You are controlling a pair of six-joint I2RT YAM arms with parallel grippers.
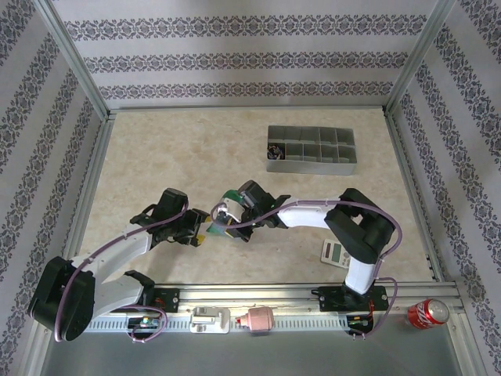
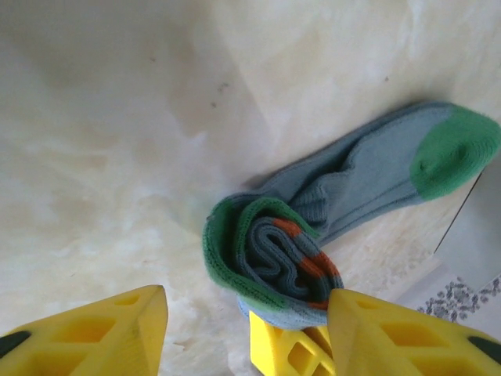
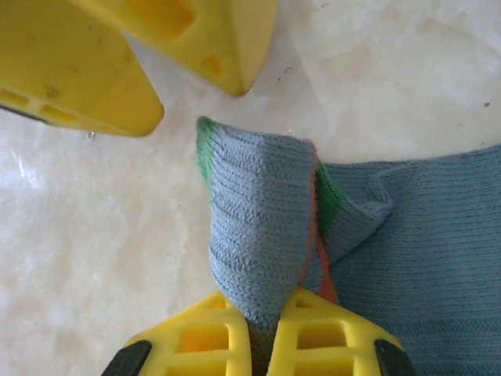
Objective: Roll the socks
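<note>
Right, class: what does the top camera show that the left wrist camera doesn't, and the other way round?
Top camera: a grey tray with compartments, a calculator and a red can. Left wrist camera: the sock close up, one end rolled into a spiral with orange stripes, its green toe lying flat. Both: that sock on the table, with the open left gripper at the roll.

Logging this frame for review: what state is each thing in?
blue-teal sock: partly rolled, toe end lying flat.
right gripper: shut on the blue-teal sock.
left gripper: open, fingers just short of the roll, not gripping.
calculator: lying flat, face up.
organizer tray: small dark items in one compartment.
</note>
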